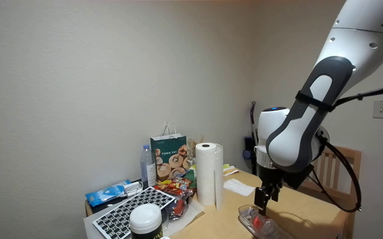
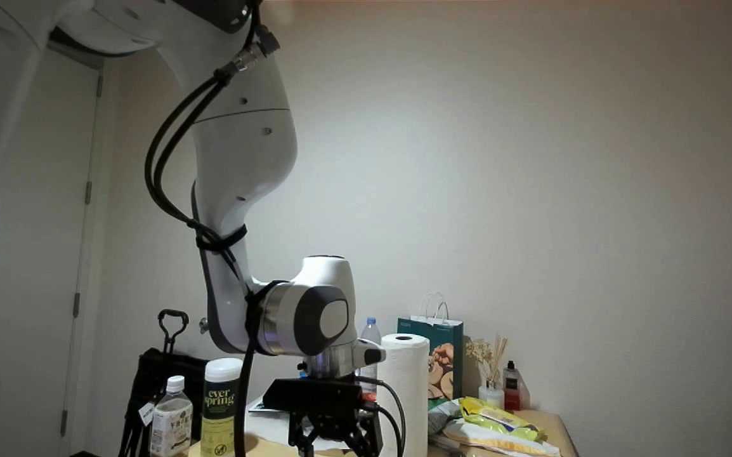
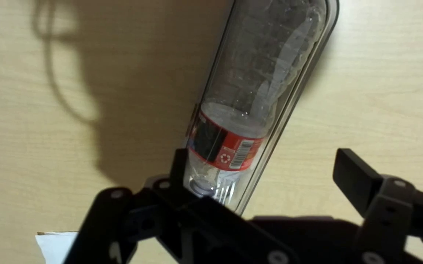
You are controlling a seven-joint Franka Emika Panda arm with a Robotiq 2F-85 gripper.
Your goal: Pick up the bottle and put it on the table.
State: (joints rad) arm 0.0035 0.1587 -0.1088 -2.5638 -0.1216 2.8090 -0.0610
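A clear plastic bottle (image 3: pixel 239 121) with a red label lies on its side in a narrow clear container (image 3: pixel 288 113) on the light wooden table (image 3: pixel 380 91). A white plastic fork (image 3: pixel 226 190) lies in the container beside the bottle's neck. In an exterior view, the bottle (image 1: pixel 268 227) and container (image 1: pixel 243 220) are at the bottom, partly cut off. My gripper (image 3: pixel 266 168) is open and empty. One finger is over the bottle's neck end, the other over bare table to the right. The gripper (image 1: pixel 268 205) also shows just above the bottle. In an exterior view, its fingertips are cut off and the bottle is out of view.
A paper towel roll (image 1: pixel 206 174) stands left of the gripper. Snack packets (image 1: pixel 180 191), a checkered board (image 1: pixel 133 210) and a white-lidded canister (image 1: pixel 146 219) are farther left. A tall water bottle (image 1: pixel 147 167) and green bag (image 1: pixel 170 156) stand behind. A chair (image 1: pixel 337 176) is beside the table.
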